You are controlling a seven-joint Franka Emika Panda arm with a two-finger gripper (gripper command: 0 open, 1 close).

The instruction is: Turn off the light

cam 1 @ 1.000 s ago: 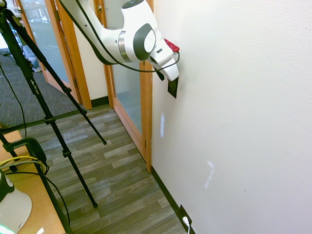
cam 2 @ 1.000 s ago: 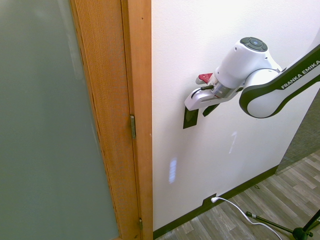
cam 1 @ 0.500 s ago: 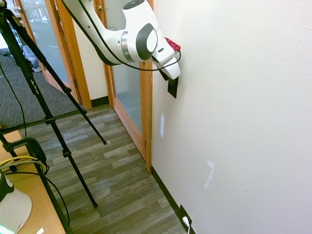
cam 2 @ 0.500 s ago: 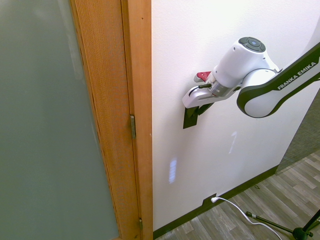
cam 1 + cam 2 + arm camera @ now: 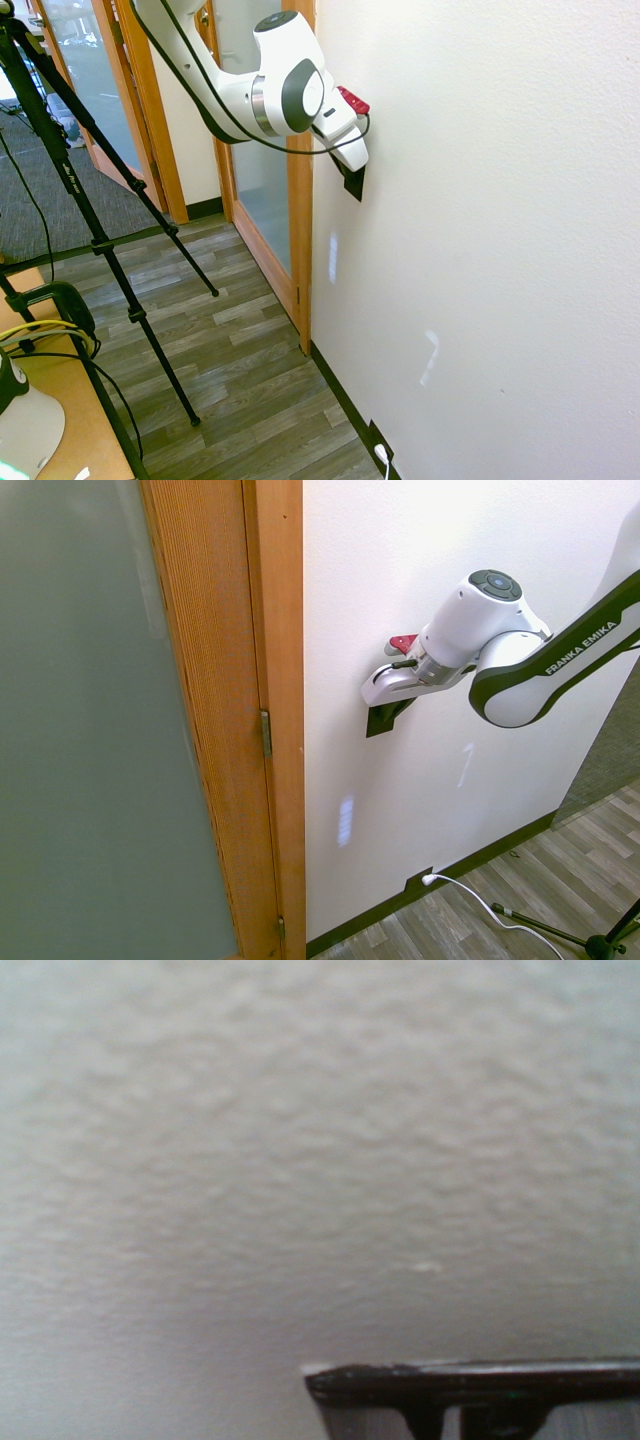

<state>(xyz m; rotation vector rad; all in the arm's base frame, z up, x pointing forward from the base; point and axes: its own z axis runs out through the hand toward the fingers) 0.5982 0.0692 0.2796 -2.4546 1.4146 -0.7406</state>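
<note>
I see a textured off-white wall (image 5: 480,240) beside a wood-framed frosted-glass door (image 5: 262,190), above grey wood-plank flooring (image 5: 220,350); pale streaks of light (image 5: 346,821) mark the wall.

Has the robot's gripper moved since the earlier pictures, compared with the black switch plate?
Yes. In the second exterior view, the gripper has moved slightly down and towards the door frame, relative to the fixed switch plate.

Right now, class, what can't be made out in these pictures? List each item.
- Black rectangular switch plate: upper part hidden behind the white gripper in both exterior views; wrist view blurs its edge.
- Gripper fingertips: too dark against the plate in both exterior views.
- Lamp: outside every view, so lit or unlit is unknown.
</note>
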